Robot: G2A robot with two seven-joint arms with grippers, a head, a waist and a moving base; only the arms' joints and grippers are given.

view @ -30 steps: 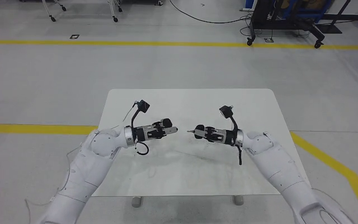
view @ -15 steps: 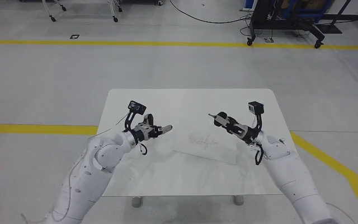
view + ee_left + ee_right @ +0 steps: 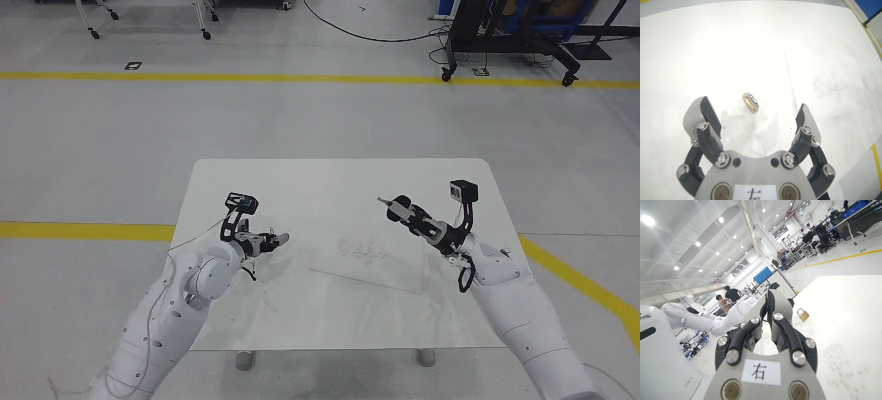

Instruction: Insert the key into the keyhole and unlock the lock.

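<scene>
A white rectangular desk (image 3: pixel 330 310) stands mid-frame, a patch of dark specks (image 3: pixel 362 250) near its centre; a yellow floor stripe (image 3: pixel 200 75) crosses above, a dark wheeled cart (image 3: pixel 515 40) upper right.

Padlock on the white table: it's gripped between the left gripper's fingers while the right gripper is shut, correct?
Not gripped. The left wrist view shows the left gripper open, and the padlock lies loose on the white table, touching neither finger. The right gripper is shut, as you said.
</scene>
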